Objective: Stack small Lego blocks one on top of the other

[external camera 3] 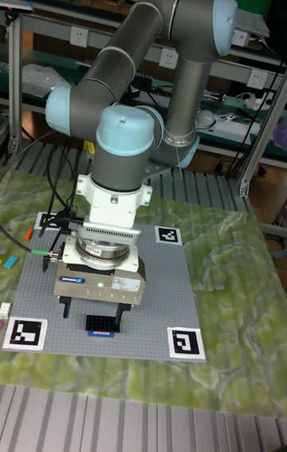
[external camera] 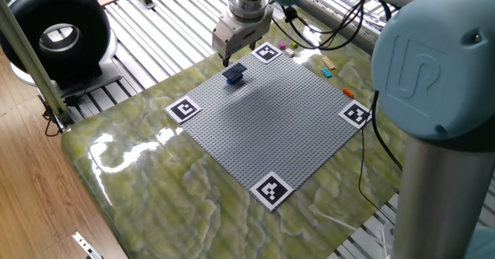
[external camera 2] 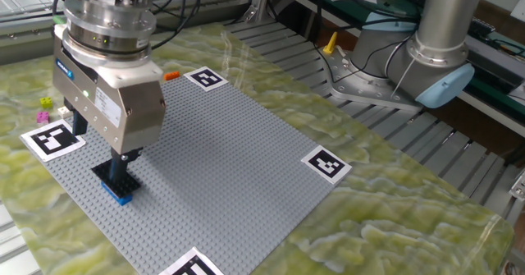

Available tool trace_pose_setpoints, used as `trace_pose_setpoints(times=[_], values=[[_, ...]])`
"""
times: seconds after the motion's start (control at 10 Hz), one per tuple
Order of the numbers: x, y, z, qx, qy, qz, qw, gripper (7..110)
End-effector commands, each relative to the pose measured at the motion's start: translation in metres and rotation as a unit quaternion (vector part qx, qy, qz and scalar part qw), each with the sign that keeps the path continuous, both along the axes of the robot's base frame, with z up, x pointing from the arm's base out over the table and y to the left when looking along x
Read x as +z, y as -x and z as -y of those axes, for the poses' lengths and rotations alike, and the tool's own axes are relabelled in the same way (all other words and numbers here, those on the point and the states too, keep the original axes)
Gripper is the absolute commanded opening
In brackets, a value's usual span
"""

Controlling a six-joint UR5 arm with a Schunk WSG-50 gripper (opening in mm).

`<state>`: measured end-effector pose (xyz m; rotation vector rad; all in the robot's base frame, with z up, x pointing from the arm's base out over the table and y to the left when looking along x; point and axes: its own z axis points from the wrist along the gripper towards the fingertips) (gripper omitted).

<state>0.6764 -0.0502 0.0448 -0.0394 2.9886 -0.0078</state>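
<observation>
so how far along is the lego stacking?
Done: one three-block stack stands on the grey baseplate, a dark block on a pink one on a brighter blue one. In hand: nothing visible. The gripper hangs right over the stack, and I can't tell if it is open or shut. Left: loose blocks lie off the plate, including an orange block, a pink block and a cyan block.

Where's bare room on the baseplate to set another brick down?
The grey baseplate is bare from its middle out to the marker tags at the near corner and the right corner. It is crowded at the far-left edge, where the gripper hangs over the stack. Loose small bricks lie off the plate, past the far corner.
</observation>
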Motion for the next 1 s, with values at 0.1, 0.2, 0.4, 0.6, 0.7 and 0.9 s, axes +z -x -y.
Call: trace_pose_setpoints(times=[0.1,0.2,0.4,0.6,0.7,0.9], values=[[0.001,-0.009,-0.004,0.002,-0.004,0.018,0.9998,7],[0.001,-0.013,-0.005,0.006,-0.007,0.024,0.9997,7],[-0.001,-0.016,-0.004,0.016,0.001,0.022,0.9996,7],[-0.003,-0.017,-0.003,0.023,0.008,0.021,0.9995,7],[-0.003,-0.019,-0.004,0.026,0.007,0.024,0.9994,7],[-0.003,-0.022,-0.004,0.027,0.007,0.026,0.9993,7]])
